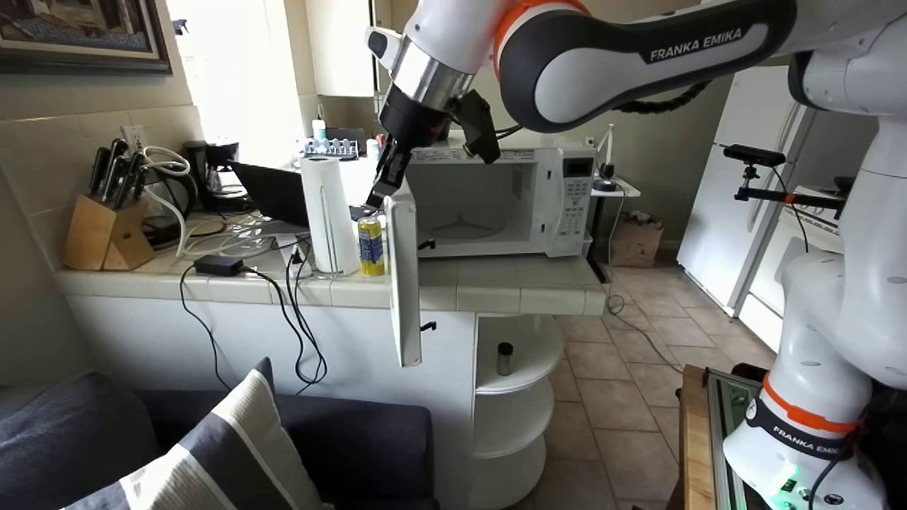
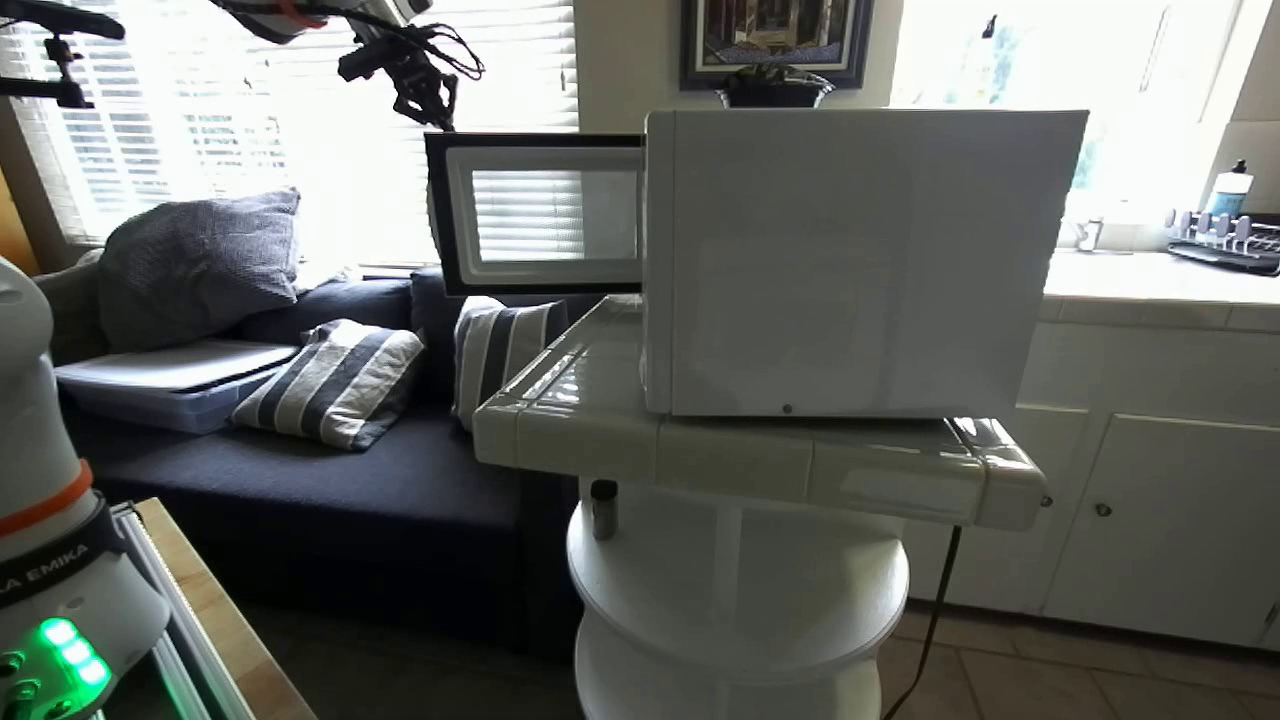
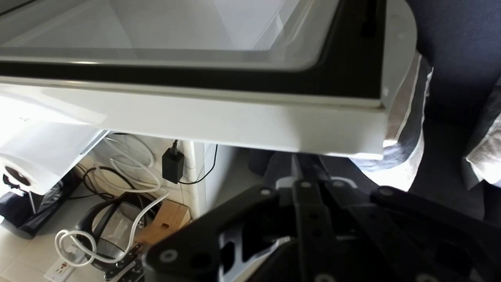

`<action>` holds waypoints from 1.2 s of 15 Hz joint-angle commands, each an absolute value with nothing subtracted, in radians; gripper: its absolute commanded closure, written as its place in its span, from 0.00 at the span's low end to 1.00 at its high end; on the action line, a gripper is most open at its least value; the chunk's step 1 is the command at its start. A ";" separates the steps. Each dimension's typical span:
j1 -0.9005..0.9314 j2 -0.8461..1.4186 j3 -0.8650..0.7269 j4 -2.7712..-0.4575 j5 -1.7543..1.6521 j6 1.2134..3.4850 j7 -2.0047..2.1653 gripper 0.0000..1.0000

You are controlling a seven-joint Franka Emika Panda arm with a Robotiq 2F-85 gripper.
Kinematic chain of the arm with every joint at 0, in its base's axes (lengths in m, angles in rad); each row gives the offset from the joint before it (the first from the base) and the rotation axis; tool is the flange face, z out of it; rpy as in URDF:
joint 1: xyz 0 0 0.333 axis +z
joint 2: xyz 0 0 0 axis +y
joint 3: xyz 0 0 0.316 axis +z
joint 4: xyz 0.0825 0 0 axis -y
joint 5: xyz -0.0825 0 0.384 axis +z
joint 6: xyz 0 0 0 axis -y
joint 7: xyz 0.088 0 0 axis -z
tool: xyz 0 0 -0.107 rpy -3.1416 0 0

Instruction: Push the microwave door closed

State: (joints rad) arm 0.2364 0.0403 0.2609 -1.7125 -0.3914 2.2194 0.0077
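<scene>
By the counter (image 1: 514, 287), microwave door (image 1: 404, 283) stands beside pincer (image 1: 378, 197).

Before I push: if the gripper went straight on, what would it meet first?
Probably the dark sofa below; the gripper seems to point past the outside of the microwave door, though depth is unclear.

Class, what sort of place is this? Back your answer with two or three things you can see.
Most likely a home kitchen that opens onto a sitting area: there is a microwave, a wooden knife block and, nearby, a dark sofa.
</scene>
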 commanded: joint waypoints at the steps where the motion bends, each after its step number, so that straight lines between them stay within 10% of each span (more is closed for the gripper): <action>1: 0.245 0.032 0.252 -1.725 -0.409 2.168 -0.013 1.00; 18: 0.196 -0.088 0.207 -1.770 -0.452 1.738 -0.065 1.00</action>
State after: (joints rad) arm 0.2190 -0.0467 0.2325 -1.7117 -0.4665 1.7208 -0.0394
